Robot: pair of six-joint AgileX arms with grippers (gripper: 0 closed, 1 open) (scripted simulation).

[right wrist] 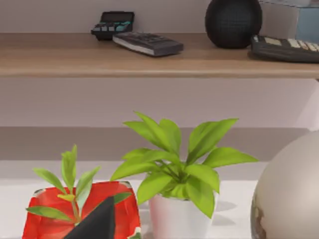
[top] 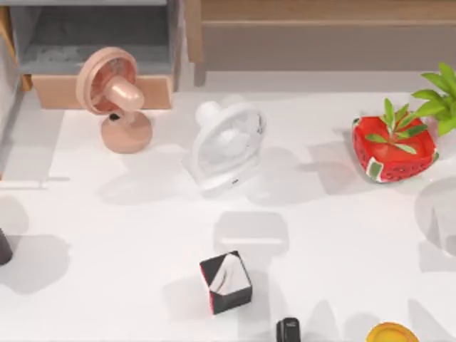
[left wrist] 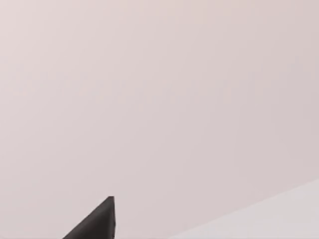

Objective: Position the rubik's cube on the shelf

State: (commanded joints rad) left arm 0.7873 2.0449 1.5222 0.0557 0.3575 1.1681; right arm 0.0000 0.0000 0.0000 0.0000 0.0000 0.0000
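- The shelf (top: 320, 32) runs along the far edge of the worktop (top: 320, 235), from 12 o'clock round to 2 o'clock in the top view, with a grey-brown panel under its wooden plank.
- In the right wrist view, the shelf's plank carries a small calculator (right wrist: 113, 23), a dark remote (right wrist: 148, 43), a black ball (right wrist: 233, 22) and a second calculator (right wrist: 284, 48).
- My right gripper (right wrist: 99, 221) shows as a dark tip in front of the red pot (right wrist: 55, 216). I cannot tell whether it is spread or pressed together.
- Just beside the red pot stands a leafy plant in a white pot (right wrist: 177, 216), below the shelf's plank. A pale ball (right wrist: 291, 194) is close to the camera.
- My left gripper (left wrist: 99, 223) shows as a dark tip against a plain pale wall. Its state I cannot tell either.
- In the top view, a pink fan (top: 114, 96) stands at 10 o'clock in front of a blue-grey compartment (top: 92, 35), and a white fan (top: 228, 142) is near the middle.
- A black box with a white top (top: 226, 282) sits at 6 o'clock, well apart from the shelf.
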